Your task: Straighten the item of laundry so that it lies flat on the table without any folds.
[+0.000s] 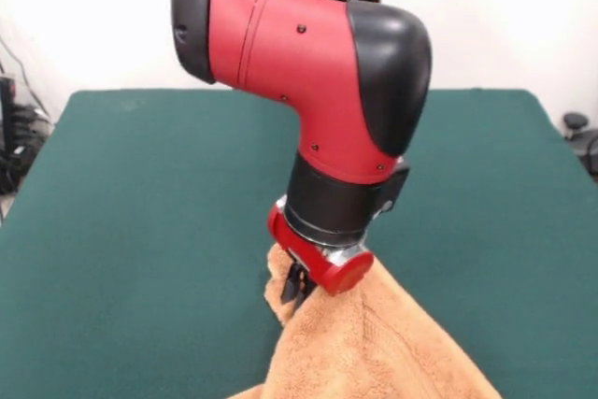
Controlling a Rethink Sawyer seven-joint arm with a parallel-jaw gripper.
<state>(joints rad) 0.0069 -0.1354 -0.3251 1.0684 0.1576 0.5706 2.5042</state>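
Right now I see the towel (374, 348) pulled up off the table (140, 231) into a peak at the near edge, its orange-tan terry draping down and to the right in a slope with a woven band running along it. At the peak, my gripper (294, 289) is clenched on the bunched top of the cloth, as far as I can judge from the dark fingertips poking out under the red wrist. Above it, the arm (308, 63) leans in from the top, red with black joints.
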